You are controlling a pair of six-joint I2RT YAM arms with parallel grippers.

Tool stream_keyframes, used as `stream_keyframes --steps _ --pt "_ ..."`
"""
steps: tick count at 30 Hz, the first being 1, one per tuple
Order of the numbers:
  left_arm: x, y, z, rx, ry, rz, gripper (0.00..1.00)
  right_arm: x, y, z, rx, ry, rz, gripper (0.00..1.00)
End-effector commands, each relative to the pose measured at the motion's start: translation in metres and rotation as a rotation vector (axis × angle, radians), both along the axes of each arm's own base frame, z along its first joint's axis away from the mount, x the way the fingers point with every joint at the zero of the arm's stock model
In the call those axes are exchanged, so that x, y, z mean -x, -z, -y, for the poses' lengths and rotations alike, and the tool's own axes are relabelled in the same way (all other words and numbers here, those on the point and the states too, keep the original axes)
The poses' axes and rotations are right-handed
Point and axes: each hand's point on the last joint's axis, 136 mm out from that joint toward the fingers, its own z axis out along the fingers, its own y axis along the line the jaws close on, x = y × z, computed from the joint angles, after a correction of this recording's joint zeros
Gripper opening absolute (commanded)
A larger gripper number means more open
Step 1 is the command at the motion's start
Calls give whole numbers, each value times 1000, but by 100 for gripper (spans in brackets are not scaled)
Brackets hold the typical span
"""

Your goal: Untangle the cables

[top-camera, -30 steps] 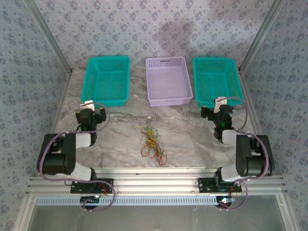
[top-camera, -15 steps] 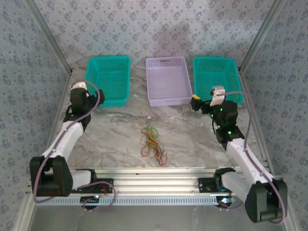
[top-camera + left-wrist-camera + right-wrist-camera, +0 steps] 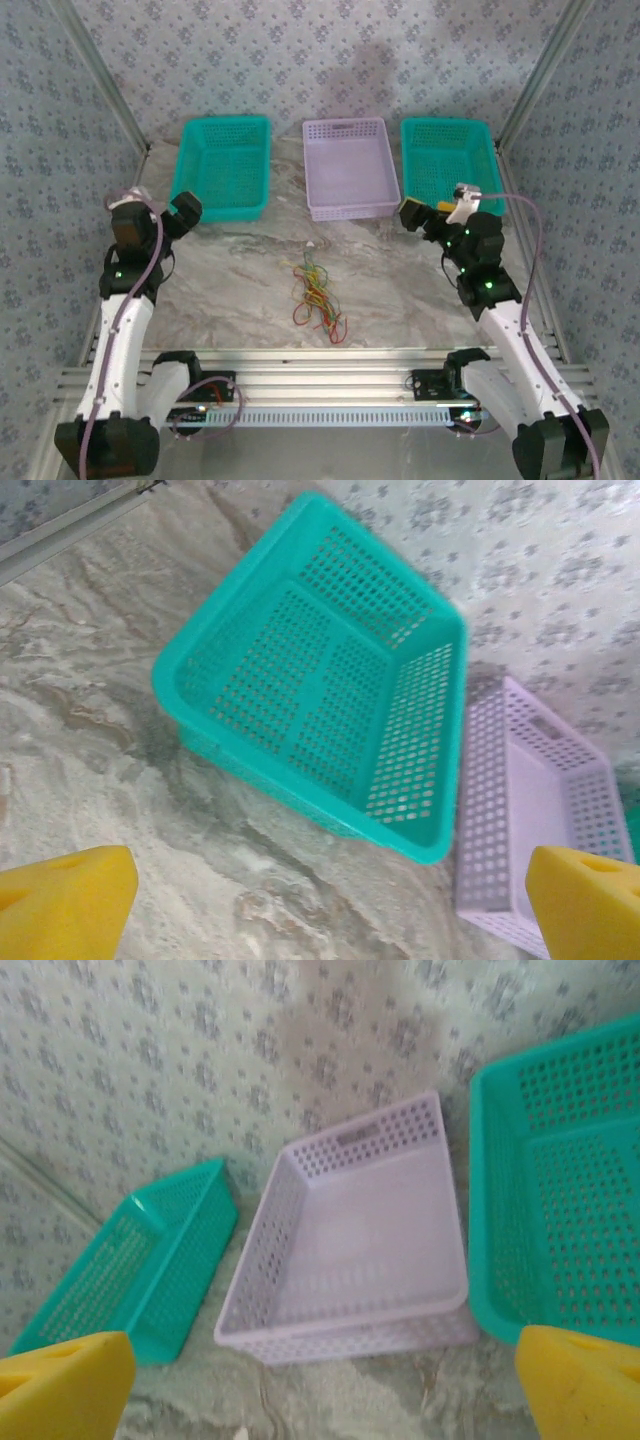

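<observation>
Teal baskets, 2: left basket (image 3: pixel 227 120), right basket (image 3: pixel 445 123); 1 lilac basket (image 3: pixel 352 210) between, upper frame. 1 tangle of cables (image 3: pixel 318 297) at centre. Both left gripper (image 3: pixel 320 905) and right gripper (image 3: pixel 320 1385) are spread wide.

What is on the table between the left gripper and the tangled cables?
Nothing. In the top view, the stretch of marble table from the left gripper to the cables is bare.

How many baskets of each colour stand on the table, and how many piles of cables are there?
Teal baskets: 2, the left teal basket and the right teal basket
Lilac basket: 1
Cables: 1 tangled pile; the single strands are too small to count
Total: 4
</observation>
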Motion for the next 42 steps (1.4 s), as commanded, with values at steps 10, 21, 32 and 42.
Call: stream_keyframes --steps 10,21,32,42 --pt "35 21 44 -90 203 -122 100 26 34 -52 258 -109 -85 100" --pt "38 29 54 -123 247 -176 100 49 62 -84 365 -172 -170 100" --pt "52 37 74 -129 326 -223 100 80 101 -118 352 -297 -284 96" --pt "71 71 98 -31 393 -326 100 97 145 -162 295 -481 -450 87"
